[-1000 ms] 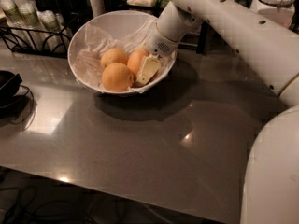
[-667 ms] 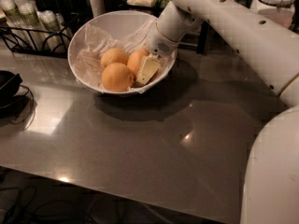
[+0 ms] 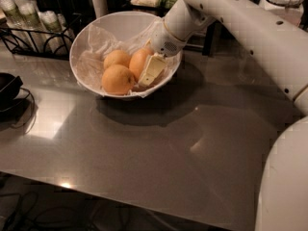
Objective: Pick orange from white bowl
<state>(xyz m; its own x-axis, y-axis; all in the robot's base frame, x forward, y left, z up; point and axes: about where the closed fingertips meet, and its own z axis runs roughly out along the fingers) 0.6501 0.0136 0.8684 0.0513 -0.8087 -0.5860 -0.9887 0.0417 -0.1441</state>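
Grey tabletop (image 3: 159, 148) bears a white paper-lined bowl (image 3: 120, 20); inside, the cream gripper (image 3: 150, 71) is placed at 3 o'clock of the deep-orange oval orange (image 3: 137, 61), closure untellable; lift undone.

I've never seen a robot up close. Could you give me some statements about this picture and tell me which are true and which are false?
1. The white bowl holds an orange and two paler fruits. True.
2. The gripper hangs high above the bowl. False: it is down inside the bowl, right beside the orange.
3. The bowl stands on a grey table. True.
4. The orange lies on the table outside the bowl. False: it lies inside the bowl.
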